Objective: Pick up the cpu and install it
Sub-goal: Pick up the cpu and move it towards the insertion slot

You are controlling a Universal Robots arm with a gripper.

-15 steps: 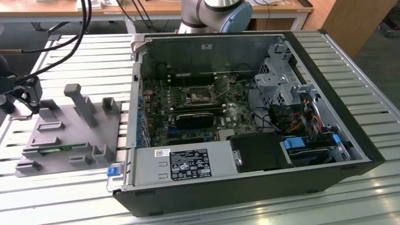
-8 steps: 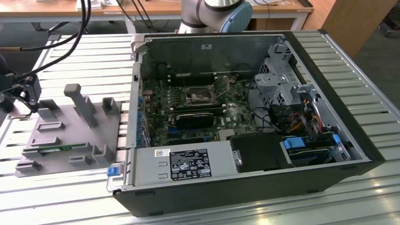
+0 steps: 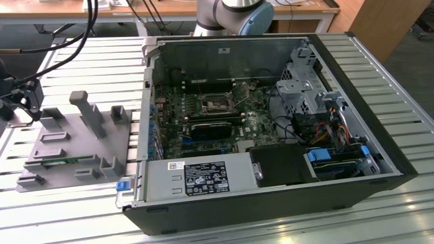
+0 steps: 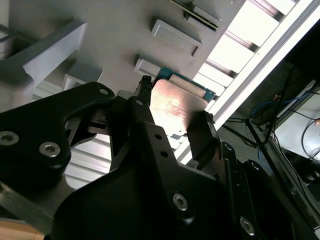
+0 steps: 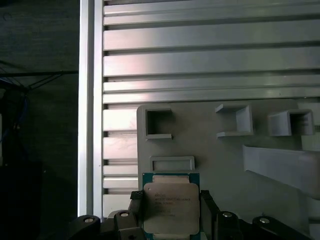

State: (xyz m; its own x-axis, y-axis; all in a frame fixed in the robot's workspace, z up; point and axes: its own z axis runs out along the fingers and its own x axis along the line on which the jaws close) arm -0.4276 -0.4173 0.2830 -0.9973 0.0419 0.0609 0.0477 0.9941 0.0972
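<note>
Slatted table (image 5: 200, 65) — gripper (image 5: 170, 199) clasps cpu (image 5: 171, 210) edges.

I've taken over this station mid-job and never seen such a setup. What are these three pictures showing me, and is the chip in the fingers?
This is one robot arm working over a slatted metal table. The exterior view takes in the whole bench: an open computer case with its motherboard showing and, at that view's left, a grey holder tray. The two wrist views come from cameras riding near the arm's end, looking along the gripper. In both wrist views its black fingers sit against two opposite edges of the cpu, the silvery square chip, over the grey tray. So yes, the chip is gripped, at the tray and not in the case. I cannot tell whether it is lifted clear of the tray.
</note>
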